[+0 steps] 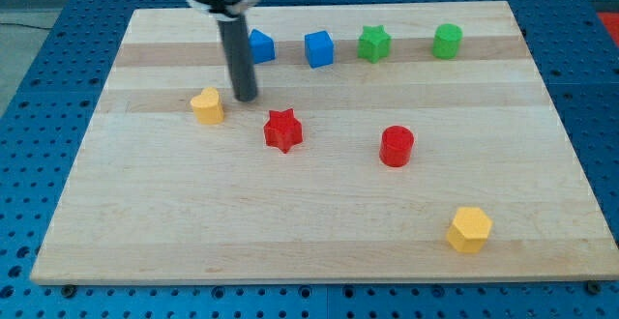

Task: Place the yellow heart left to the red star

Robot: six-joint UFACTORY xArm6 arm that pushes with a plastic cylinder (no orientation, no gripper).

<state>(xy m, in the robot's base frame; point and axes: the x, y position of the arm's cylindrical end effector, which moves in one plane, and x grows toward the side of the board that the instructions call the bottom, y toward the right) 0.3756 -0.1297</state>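
Note:
The yellow heart (207, 105) lies on the wooden board at the view's left of centre. The red star (283, 130) lies to its right and slightly lower, with a gap between them. My tip (247, 98) rests on the board just right of the yellow heart and up-left of the red star, touching neither as far as I can tell. The dark rod rises from it to the view's top.
A blue block (261, 45), a blue cube (319, 48), a green star (373, 43) and a green cylinder (447, 41) form a row near the top. A red cylinder (397, 146) sits right of centre. A yellow hexagon (470, 228) lies at bottom right.

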